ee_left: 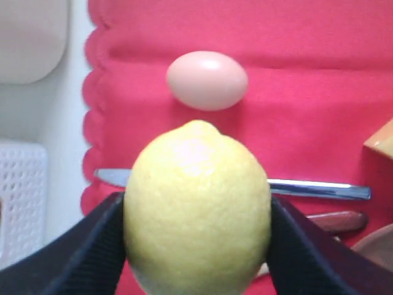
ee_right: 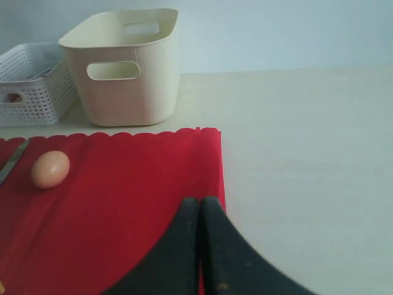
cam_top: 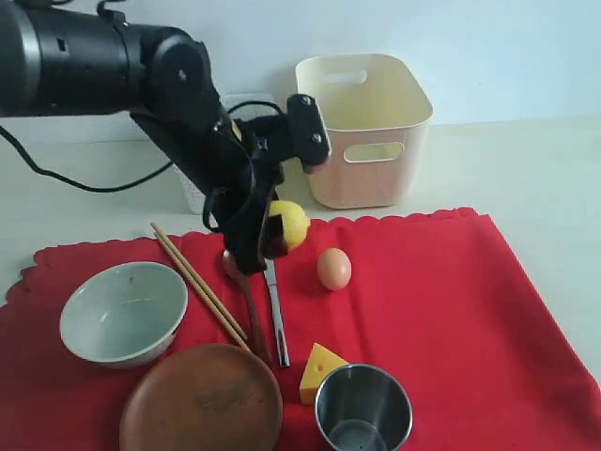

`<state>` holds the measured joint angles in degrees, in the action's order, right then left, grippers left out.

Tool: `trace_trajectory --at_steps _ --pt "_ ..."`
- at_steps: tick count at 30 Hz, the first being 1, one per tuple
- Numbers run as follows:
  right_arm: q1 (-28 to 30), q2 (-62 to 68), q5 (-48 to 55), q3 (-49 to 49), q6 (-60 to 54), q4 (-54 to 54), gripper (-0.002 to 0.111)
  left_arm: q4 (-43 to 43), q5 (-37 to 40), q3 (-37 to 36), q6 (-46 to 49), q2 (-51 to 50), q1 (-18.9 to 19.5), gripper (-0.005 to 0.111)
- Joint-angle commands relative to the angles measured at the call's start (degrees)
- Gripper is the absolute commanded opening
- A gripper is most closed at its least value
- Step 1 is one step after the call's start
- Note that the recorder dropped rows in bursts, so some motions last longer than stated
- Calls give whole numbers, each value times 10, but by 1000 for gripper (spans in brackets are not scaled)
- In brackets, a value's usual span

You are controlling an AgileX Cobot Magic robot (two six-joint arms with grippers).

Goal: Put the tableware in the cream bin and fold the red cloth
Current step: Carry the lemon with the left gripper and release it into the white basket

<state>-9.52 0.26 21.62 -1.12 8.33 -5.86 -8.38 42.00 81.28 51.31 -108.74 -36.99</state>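
The left gripper (cam_top: 269, 237) clasped the lemon (cam_top: 293, 224) over the far part of the spread red cloth (cam_top: 451, 310). The right gripper (ee_right: 200, 246) was clenched empty by the cloth's right edge. The bowl (cam_top: 122, 310), plate (cam_top: 202, 399), cup (cam_top: 363, 409), chopsticks (cam_top: 199, 287), spoon (cam_top: 248, 305) and knife (cam_top: 277, 324) lay on the cloth, with the cream bin (cam_top: 376, 178) just beyond its far edge.

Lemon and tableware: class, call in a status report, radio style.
Left gripper shut on lemon. Right gripper shut, by red cloth edge. Bowl, plate, cup on flat cloth. Egg, cheese wedge clutter it.
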Motion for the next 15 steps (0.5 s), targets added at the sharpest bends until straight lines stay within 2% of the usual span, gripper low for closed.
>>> trace_trajectory --at_steps 1,6,10,12,15 --pt "2 -3 -9 2 -1 0 0 29 3 2 -66 45 35 1" --pt "2 -3 -9 2 -1 0 0 29 -2 2 -125 67 106 1" --pt "2 -3 -9 2 -1 0 0 11 -52 2 -242 61 164 1" --pt "2 -3 -9 2 -1 0 0 -10 -78 2 -264 51 181 1" --pt "2 -3 -9 2 -1 0 0 -65 -127 2 -247 33 193 1"
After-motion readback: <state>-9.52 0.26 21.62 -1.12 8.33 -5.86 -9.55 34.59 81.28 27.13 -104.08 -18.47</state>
